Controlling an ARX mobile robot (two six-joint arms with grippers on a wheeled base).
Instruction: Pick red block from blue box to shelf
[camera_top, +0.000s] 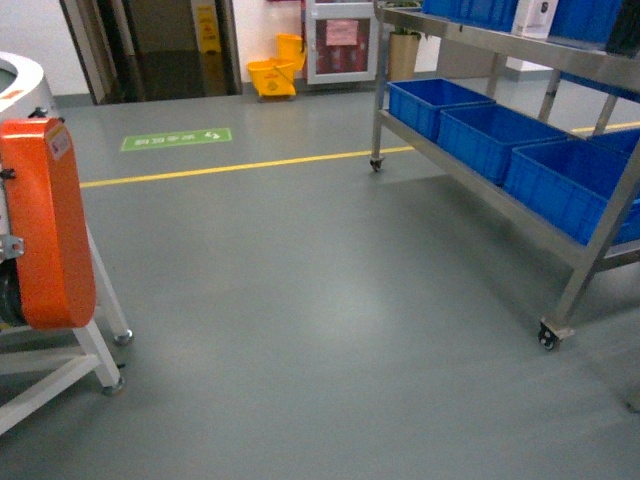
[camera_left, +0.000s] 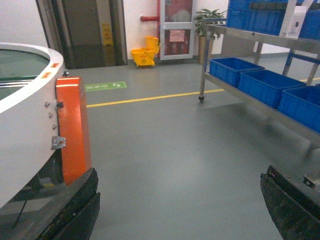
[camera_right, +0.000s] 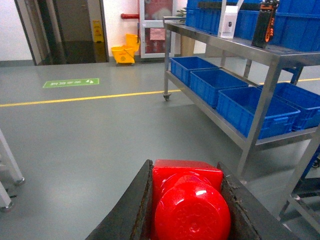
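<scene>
The right gripper (camera_right: 187, 210) is clamped on the red block (camera_right: 189, 200), stud toward the camera; the shelf (camera_right: 260, 55) stands ahead at upper right; the left gripper (camera_left: 177, 205) gapes empty.

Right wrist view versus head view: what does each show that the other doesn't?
Only the right wrist view shows the red block clamped in the right gripper. Of the two, only the head view shows the orange-panelled machine on the left. Both show the shelf with its dark blue crates, the yellow floor line and the yellow mop bucket.
</scene>
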